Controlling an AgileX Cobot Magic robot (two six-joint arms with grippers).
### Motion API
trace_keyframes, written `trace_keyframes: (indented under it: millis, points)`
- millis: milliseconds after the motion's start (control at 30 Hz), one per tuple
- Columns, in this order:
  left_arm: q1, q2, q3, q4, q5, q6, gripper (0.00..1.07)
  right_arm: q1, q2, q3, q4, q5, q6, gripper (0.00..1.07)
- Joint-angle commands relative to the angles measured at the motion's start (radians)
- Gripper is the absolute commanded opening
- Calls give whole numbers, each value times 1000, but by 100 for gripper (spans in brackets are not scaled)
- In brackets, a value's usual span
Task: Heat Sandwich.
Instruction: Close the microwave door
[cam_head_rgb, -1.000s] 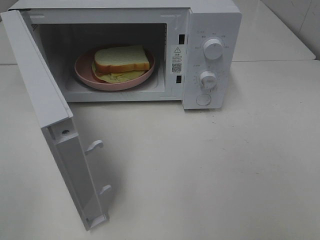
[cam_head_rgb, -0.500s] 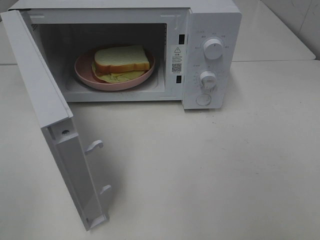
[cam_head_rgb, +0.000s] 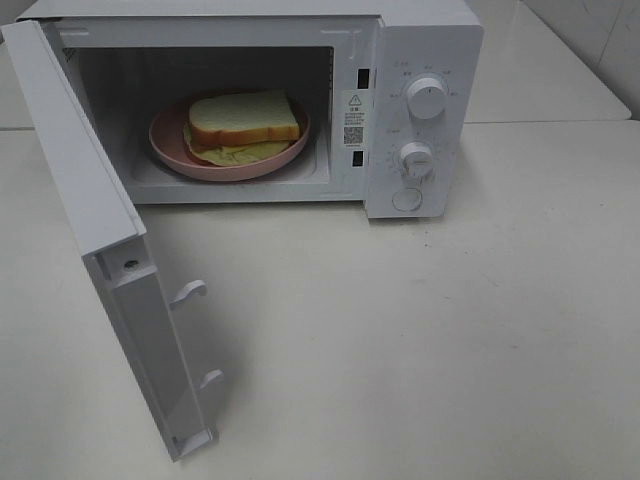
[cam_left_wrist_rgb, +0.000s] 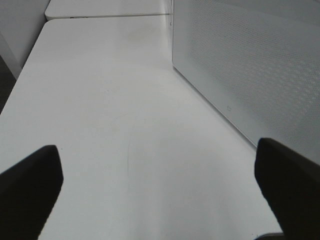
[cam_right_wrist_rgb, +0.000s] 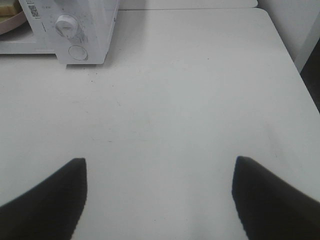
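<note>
The sandwich (cam_head_rgb: 243, 122) of white bread with tan crust and pale yellow-green filling lies on a round pink plate (cam_head_rgb: 170, 148) inside the white microwave (cam_head_rgb: 420, 40). The microwave door (cam_head_rgb: 95, 215) stands wide open to the left. Neither gripper shows in the exterior high view. My left gripper (cam_left_wrist_rgb: 160, 192) is open and empty over bare table, beside the perforated outer face of the door (cam_left_wrist_rgb: 250, 65). My right gripper (cam_right_wrist_rgb: 160, 200) is open and empty over the table, well back from the microwave's control panel (cam_right_wrist_rgb: 75, 35); a corner of the plate (cam_right_wrist_rgb: 11, 20) shows there.
The control panel carries two knobs (cam_head_rgb: 427, 97) (cam_head_rgb: 416, 158) and a round button (cam_head_rgb: 407, 199). The white table (cam_head_rgb: 420, 340) stretches in front of the microwave. A second table top (cam_head_rgb: 560, 70) joins behind at the right. The table's right edge (cam_right_wrist_rgb: 295, 65) shows in the right wrist view.
</note>
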Motion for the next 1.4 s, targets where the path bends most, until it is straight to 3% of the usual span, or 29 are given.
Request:
trace_keyframes:
  millis: [33, 433, 800, 1100, 1233, 1300, 1400]
  points:
    - [-1, -26, 2, 1, -15, -3, 101, -5, -27, 0, -3, -11, -12, 76]
    - [-1, -26, 2, -2, -15, -8, 101, -5, -27, 0, -3, -11, -12, 76]
    - [-1, -26, 2, -112, -25, -8, 101, -5, -27, 0, -3, -11, -12, 76]
    - [-1, 76, -56, -103, -83, -8, 101, -5, -27, 0, -3, -11, -12, 76]
    - [-1, 144, -56, -103, -145, -8, 92, -5, -27, 0, -3, -11, -13, 76]
    - [-1, 196, -56, -89, -204, -7, 76, -5, -27, 0, -3, -11, -13, 76]
    - [-1, 227, -56, -79, -236, -7, 63, -5, -27, 0, -3, -11, -13, 76]
